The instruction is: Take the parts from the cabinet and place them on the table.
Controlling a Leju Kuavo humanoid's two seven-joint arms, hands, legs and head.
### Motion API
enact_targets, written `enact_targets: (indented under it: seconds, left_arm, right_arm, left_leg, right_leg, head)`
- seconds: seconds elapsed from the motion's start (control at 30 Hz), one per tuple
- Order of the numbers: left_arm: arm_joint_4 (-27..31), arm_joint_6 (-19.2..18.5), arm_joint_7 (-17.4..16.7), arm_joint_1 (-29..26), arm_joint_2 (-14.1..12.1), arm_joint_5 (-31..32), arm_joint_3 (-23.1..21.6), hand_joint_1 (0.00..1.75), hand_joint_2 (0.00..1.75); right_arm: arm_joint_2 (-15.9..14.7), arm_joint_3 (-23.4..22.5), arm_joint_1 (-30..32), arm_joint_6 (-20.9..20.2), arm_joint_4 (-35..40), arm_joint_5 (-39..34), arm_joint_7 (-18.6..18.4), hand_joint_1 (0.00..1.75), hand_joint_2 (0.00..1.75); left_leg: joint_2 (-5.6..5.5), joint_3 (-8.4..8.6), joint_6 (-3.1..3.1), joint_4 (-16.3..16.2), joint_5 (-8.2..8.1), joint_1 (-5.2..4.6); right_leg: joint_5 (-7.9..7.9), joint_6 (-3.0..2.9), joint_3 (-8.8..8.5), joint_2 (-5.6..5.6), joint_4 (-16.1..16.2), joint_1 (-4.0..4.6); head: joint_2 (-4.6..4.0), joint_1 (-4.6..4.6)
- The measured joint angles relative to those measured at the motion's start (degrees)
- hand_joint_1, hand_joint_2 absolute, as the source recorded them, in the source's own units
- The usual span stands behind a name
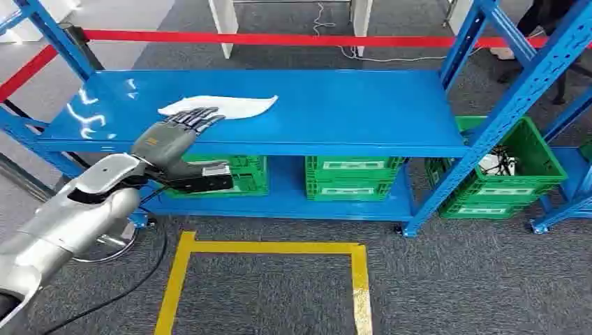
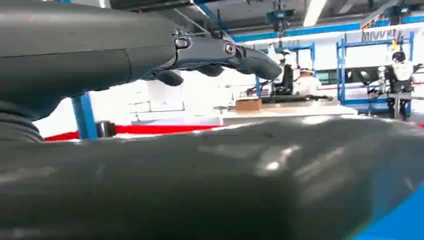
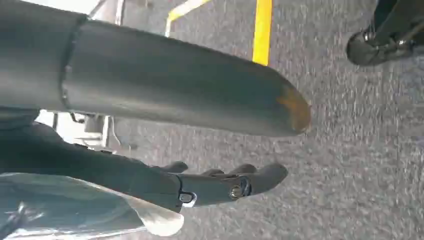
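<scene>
head: high, looking down at shelf | wrists: close behind hands

This looked like an industrial workshop or robot test hall: blue steel racking held green plastic crates, grey carpet carried yellow floor tape, a red barrier strip ran behind, and blurred workbenches possibly stood beyond.
</scene>
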State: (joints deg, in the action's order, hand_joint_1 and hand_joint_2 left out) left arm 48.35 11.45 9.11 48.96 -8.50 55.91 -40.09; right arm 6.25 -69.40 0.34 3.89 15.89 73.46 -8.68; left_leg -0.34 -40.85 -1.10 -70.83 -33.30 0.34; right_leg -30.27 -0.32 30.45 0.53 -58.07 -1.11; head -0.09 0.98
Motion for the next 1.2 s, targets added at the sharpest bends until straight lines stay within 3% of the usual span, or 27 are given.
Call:
enact_targets:
  seconds: [0.03, 0.07, 0.1, 0.13, 0.2, 0.27, 0.3, 0.33, 0.4, 0.43, 0.47, 0.5, 0.53, 0.57, 0.6, 0.63, 0.7, 0.77, 0.8, 0.83, 0.93, 0.97, 1.03, 1.07, 1.1, 1.13, 1.2]
  left_arm:
    - [0.0, 0.0, 0.0, 0.12, -0.04, -0.15, -0.09, 0.0, 0.0]
    - [-0.02, -0.02, 0.0, 0.16, -0.09, -0.2, -0.09, 0.0, 0.0]
    - [-0.15, -0.07, 0.0, 0.14, -0.13, -0.26, -0.2, 0.0, 0.0]
    - [-0.33, -0.33, 0.0, 0.21, -0.17, -0.31, -0.37, 0.0, 0.0]
    - [-0.31, -0.26, 0.0, 0.41, -0.09, -0.31, -0.41, 0.0, 0.0]
    - [-0.26, -0.22, 0.0, 0.72, 0.04, -0.28, -0.37, 0.0, 0.0]
    - [-0.3, -0.22, 0.0, 0.98, -0.13, -0.31, -0.37, 0.0, 0.0]
    - [-0.35, -0.24, 0.0, 1.25, -0.07, -0.33, -0.39, 0.0, 0.0]
    - [-0.35, -0.24, 0.09, 1.1, 0.26, -0.35, -0.57, 0.0, 0.0]
    - [-0.37, -0.24, 0.13, 0.88, 0.33, -0.35, -0.59, 0.0, 0.0]
    - [-0.37, -0.24, 0.17, 0.73, 0.35, -0.35, -0.61, 0.0, 0.0]
    - [-0.37, -0.24, 0.17, 0.63, 0.35, -0.35, -0.63, 0.0, 0.0]
    - [-0.42, -0.26, 0.17, 0.6, 0.37, -0.35, -0.66, 0.0, 0.0]
    - [-0.46, -0.26, 0.17, 0.59, 0.44, -0.35, -0.7, 0.0, 0.0]
    - [-0.7, -0.24, 0.17, 0.45, 0.44, -0.35, -0.76, 0.0, 0.0]
    - [-0.83, -0.31, 0.15, 0.17, 0.65, -0.33, -0.87, 0.0, 0.0]
    - [-0.94, -0.28, 0.15, 0.19, 0.68, -0.37, -0.79, 0.0, 0.0]
    - [-0.92, -0.17, 0.17, 0.53, 0.72, -0.39, -0.63, 0.0, 0.0]
    - [-0.94, -0.11, 0.22, 0.6, 0.7, -0.55, -0.61, 0.0, 0.0]
    - [-0.94, -0.09, 0.39, 0.51, 0.7, -0.66, -0.68, 0.0, 0.0]
    - [-1.33, -0.59, 1.31, -1.06, 0.63, -1.83, -0.76, 0.0, 0.0]
    - [-1.4, -0.83, 1.79, -1.33, 0.63, -2.21, -0.81, 0.0, 0.0]
    - [-1.4, -1.44, 3.15, -1.27, 0.63, -3.45, -0.83, 0.0, 0.0]
    - [-1.4, -1.55, 3.52, -1.24, 0.63, -3.85, -0.83, 0.0, 1.75]
    - [-1.4, -1.57, 3.69, -1.3, 0.61, -4.07, -0.85, 0.0, 1.75]
    - [-1.4, -1.66, 3.85, -1.36, 0.63, -4.42, -0.94, 0.0, 1.75]
    - [-1.29, -1.86, 4.13, -1.42, 0.79, -4.72, -1.09, 0.0, 1.75]
  right_arm:
    - [0.09, -0.15, -0.04, 0.02, -0.02, 0.04, 0.34, 0.0, 0.0]
    - [0.13, -0.17, -0.07, 0.07, -0.02, 0.07, 0.52, 0.0, 0.0]
    - [0.39, -0.33, -0.07, 0.11, -0.04, 0.07, 0.63, 0.0, 0.0]
    - [0.44, -0.55, -0.13, 0.2, 0.0, 0.07, 0.72, 0.0, 0.0]
    - [0.5, -0.63, -0.31, 0.28, 0.0, 0.11, 0.72, 0.0, 0.0]
    - [0.5, -0.68, -0.28, 0.31, 0.13, 0.13, 0.74, 0.0, 0.0]
    - [0.5, -0.72, -0.4, 0.33, 0.15, 0.11, 0.81, 0.0, 0.0]
    - [0.59, -0.79, -0.63, 0.24, 0.15, 0.11, 0.9, 0.0, 0.0]
    - [0.63, -1.0, -0.65, 0.2, 0.15, 0.11, 0.87, 0.0, 0.0]
    - [0.63, -1.05, -0.54, 0.2, 0.2, 0.11, 0.87, 0.0, 0.0]
    - [0.63, -1.09, -0.37, 0.2, 0.26, 0.11, 0.87, 0.0, 0.0]
    - [0.63, -1.14, -0.24, 0.2, 0.31, 0.11, 0.87, 0.0, 0.0]
    - [0.63, -1.22, -0.14, 0.2, 0.33, 0.13, 0.87, 0.0, 0.0]
    - [0.63, -1.44, -0.03, 0.2, 0.33, 0.13, 0.87, 0.0, 0.0]
    - [0.65, -1.57, 0.15, 0.17, 0.33, 0.13, 0.87, 0.0, 0.0]
    - [0.66, -1.62, 0.19, 0.15, 0.33, 0.15, 0.94, 0.0, 0.0]
    - [0.74, -1.66, 0.18, 0.11, 0.37, 0.28, 0.94, 0.0, 0.0]
    - [0.96, -1.7, 0.07, 0.11, 0.46, 0.33, 1.18, 0.0, 0.0]
    - [0.96, -1.75, -0.06, 0.11, 0.63, 0.39, 1.33, 0.0, 0.0]
    - [0.96, -1.84, -0.09, 0.11, 0.81, 0.39, 1.5, 0.0, 0.0]
    - [0.96, -1.99, -0.07, 0.11, 0.85, 0.63, 1.77, 0.0, 0.0]
    - [0.96, -2.01, -0.04, 0.11, 0.85, 0.83, 1.97, 0.0, 0.0]
    - [1.0, -2.08, -0.07, 0.09, 0.85, 1.46, 2.38, 0.0, 0.0]
    - [1.03, -2.14, -0.19, 0.09, 0.85, 1.55, 2.6, 0.0, 0.0]
    - [1.05, -2.25, -0.25, 0.09, 0.85, 1.64, 2.69, 0.0, 0.0]
    - [1.07, -2.47, -0.38, 0.09, 0.85, 1.73, 2.71, 0.0, 0.0]
    - [1.07, -2.58, -0.51, 0.11, 0.85, 1.99, 2.77, 0.0, 0.0]
  left_leg:
    - [0.0, 0.86, 0.54, 4.48, 3.75, -0.16]
    - [0.07, 1.61, 1.33, 9.16, 8.85, -0.48]
    - [0.07, 1.48, 1.8, 11.75, 12.02, -0.9]
    - [0.12, 2.08, 1.98, 11.92, 9.91, -1.06]
    - [-0.02, 2.46, 2.47, 12.5, 9.9, -1.28]
    - [-0.17, 5.08, 3.02, 13.63, 9.64, -0.63]
    - [-0.18, 5.93, 3.35, 14.0, 9.33, -0.62]
    - [-0.2, 6.29, 3.55, 14.03, 8.94, -0.62]
    - [-0.37, 7.12, 3.55, 14.03, 7.78, -0.66]
    - [-0.49, 7.88, 3.51, 14.03, 7.12, -0.67]
    - [-0.52, 8.7, 3.49, 14.03, 6.41, -0.67]
    - [-0.53, 9.73, 3.37, 14.03, 5.58, -0.67]
    - [-0.53, 10.91, 3.22, 14.03, 4.68, -0.66]
    - [-0.51, 11.92, 3.04, 14.03, 3.89, -0.67]
    - [-0.52, 12.36, 2.76, 13.93, 3.06, -0.88]
    - [-0.69, 12.8, 2.51, 13.58, 2.49, -0.98]
    - [-0.69, 13.13, 1.81, 13.92, 1.85, -0.83]
    - [-0.77, 12.65, 1.4, 12.62, 2.17, -0.91]
    - [-0.45, 11.06, 0.92, 9.49, 2.85, -0.89]
    - [-0.36, 8.94, 0.5, 5.57, 2.08, -0.68]
    - [-0.33, 2.87, -0.43, -3.74, -4.08, 0.01]
    - [-0.32, 2.14, -0.53, -3.7, -3.84, 0.1]
    - [-0.29, 3.02, -0.34, 2.87, 2.8, 0.16]
    - [-0.25, 4.49, -0.07, 8.28, 7.3, 0.14]
    - [-0.12, 5.35, 0.25, 11.85, 9.75, 0.06]
    - [-0.04, 5.05, 0.6, 11.92, 8.36, -0.44]
    - [-0.07, 5.31, 1.24, 12.86, 8.82, -0.61]
  right_leg:
    - [-0.71, 0.08, -1.05, 0.01, 0.05, 0.02]
    - [-1.45, 0.26, -1.71, 0.03, 0.2, 0.01]
    - [-2.11, 0.7, -1.89, 0.1, 0.1, 0.01]
    - [-2.59, 1.17, -2.33, 0.38, 0.5, 0.09]
    - [-2.02, 2.0, -3.32, 0.07, 0.04, 0.01]
    - [-2.75, 2.42, -3.7, 0.01, 0.15, 0.0]
    - [-2.49, 2.57, -2.59, -0.17, -2.92, 0.09]
    - [-2.93, 2.59, 0.42, -0.17, -7.53, 0.06]
    - [-6.69, 2.89, 6.71, -0.17, -15.17, 0.01]
    - [-8.51, 2.98, 8.94, -0.18, -16.63, 0.06]
    - [-8.83, 3.05, 10.05, -0.17, -16.0, 0.06]
    - [-7.49, 3.07, 10.31, -0.2, -13.46, 0.05]
    - [-4.09, 2.92, 9.87, -0.21, -9.05, 0.05]
    - [0.77, 2.75, 9.38, -0.22, -4.59, 0.06]
    - [7.62, 2.39, 9.62, -0.27, -0.54, 0.14]
    - [6.56, 1.82, 9.64, -0.38, -0.6, 0.27]
    - [6.8, 0.97, 8.63, -0.26, -1.0, 0.53]
    - [6.61, 0.65, 7.51, -0.37, -0.34, 0.01]
    - [6.28, 0.27, 6.8, -0.36, 0.03, -0.03]
    - [5.87, -0.1, 6.24, -0.37, 0.22, -0.06]
    - [4.18, -0.09, 4.26, -0.17, 0.23, -0.06]
    - [3.75, -0.08, 3.71, -0.12, 0.19, -0.06]
    - [2.81, 0.02, 2.38, -0.05, 0.12, -0.06]
    - [2.39, 0.15, 1.72, -0.01, 0.14, -0.06]
    - [2.1, 0.3, 1.52, 0.02, 0.3, -0.1]
    - [2.1, 0.55, 1.45, 0.09, 0.35, -0.06]
    - [1.78, 1.36, 1.85, 0.07, 0.41, -0.07]
  head:
    - [0.0, 0.0]
    - [0.0, -0.02]
    - [0.0, -0.02]
    - [0.0, -0.26]
    - [0.0, -0.48]
    - [0.0, -0.48]
    - [-0.04, -0.46]
    - [-0.02, -0.31]
    - [-0.02, -0.02]
    - [-0.02, -0.04]
    - [0.0, 0.07]
    - [-0.02, 0.11]
    - [-0.02, 0.09]
    - [-0.02, 0.18]
    - [-0.02, 0.24]
    - [-0.02, 0.09]
    - [-0.02, 0.15]
    - [0.0, 0.07]
    - [0.0, -0.02]
    - [0.0, -0.2]
    - [-0.02, -0.15]
    - [0.0, -0.15]
    - [0.0, -0.15]
    - [0.0, -0.15]
    - [0.0, -0.15]
    - [0.0, -0.02]
    - [0.0, 0.0]
